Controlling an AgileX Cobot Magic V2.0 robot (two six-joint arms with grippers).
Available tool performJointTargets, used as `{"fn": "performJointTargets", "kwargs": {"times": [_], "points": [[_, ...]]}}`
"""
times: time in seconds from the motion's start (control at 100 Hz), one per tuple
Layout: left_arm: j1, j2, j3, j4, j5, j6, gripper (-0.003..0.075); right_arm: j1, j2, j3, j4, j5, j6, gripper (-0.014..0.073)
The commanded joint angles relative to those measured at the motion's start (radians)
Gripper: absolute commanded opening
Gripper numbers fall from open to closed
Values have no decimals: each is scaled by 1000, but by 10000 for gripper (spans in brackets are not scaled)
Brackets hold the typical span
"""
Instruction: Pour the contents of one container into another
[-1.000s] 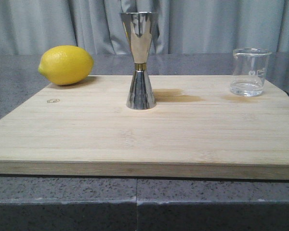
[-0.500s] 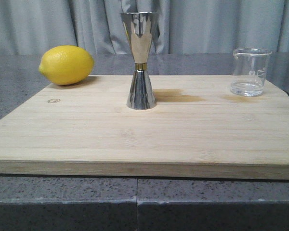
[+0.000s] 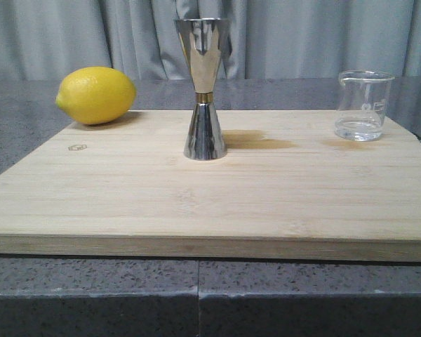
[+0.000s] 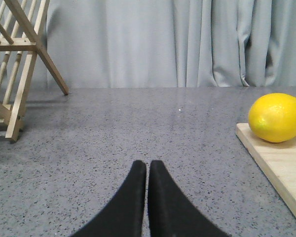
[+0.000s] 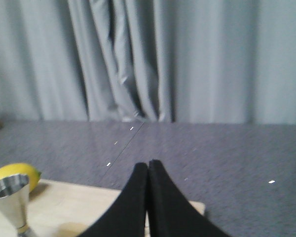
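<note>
Jigger (image 3: 205,88) and beaker (image 3: 363,105) upright; left pincer (image 4: 147,165), right pincer (image 5: 148,164) pressed together.

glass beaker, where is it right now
In the front view the glass beaker stands upright at the wooden board's far right corner, well right of the steel jigger.

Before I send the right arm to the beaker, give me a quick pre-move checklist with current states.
1. Beaker upright on the board: ok.
2. Liquid in beaker: ok, a shallow layer.
3. Jigger upright, apart from beaker: ok.
4. Right gripper open for the grasp: not ok, fingers together.
5. Left gripper out of the way: ok, shut, off the board beside the lemon.
6. Jigger cup empty: cannot tell.
</note>
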Motion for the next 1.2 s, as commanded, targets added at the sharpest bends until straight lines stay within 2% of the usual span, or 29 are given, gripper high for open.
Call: {"fn": "performJointTargets", "kwargs": {"times": [0.0,0.14,0.19,0.22,0.26,0.39,0.45,0.5,0.53,0.57,0.6,0.68,0.78,0.83,1.19], "points": [[3,-23,27,-7,-81,0,-19,-14,-112,26,-16,84,-14,-71],[3,-23,27,-7,-81,0,-19,-14,-260,87,6,103,-14,-71],[3,-23,27,-7,-81,0,-19,-11,-294,116,89,130,-58,-71],[3,-23,27,-7,-81,0,-19,-11,-310,143,199,148,-138,-71],[3,-23,27,-7,-81,0,-19,-11,-333,173,354,157,-343,-71],[3,-23,27,-7,-81,0,-19,-11,-400,285,1109,175,-1154,-71],[3,-21,27,-7,-81,0,-19,-11,-396,314,1441,215,-1421,-71],[3,-21,27,-7,-81,0,-19,-11,-396,323,1659,296,-1639,-71],[3,-21,27,-7,-81,0,-19,-11,-396,329,1752,330,-1771,-71],[3,-21,27,-7,-81,0,-19,-11,-398,337,1844,361,-1879,-71],[3,-21,27,-7,-81,0,-19,-11,-398,346,1871,359,-1943,-71],[3,-21,27,-7,-81,0,-19,-11,-398,387,1878,312,-1976,-71],[3,-21,27,-7,-81,0,-19,-11,-398,476,1896,136,-1976,-71],[3,-21,27,-7,-81,0,-19,-11,-398,469,1901,187,-1976,-71],[3,-21,27,-7,-81,0,-19,-11,-398,471,1870,169,-1976,-71]]}}
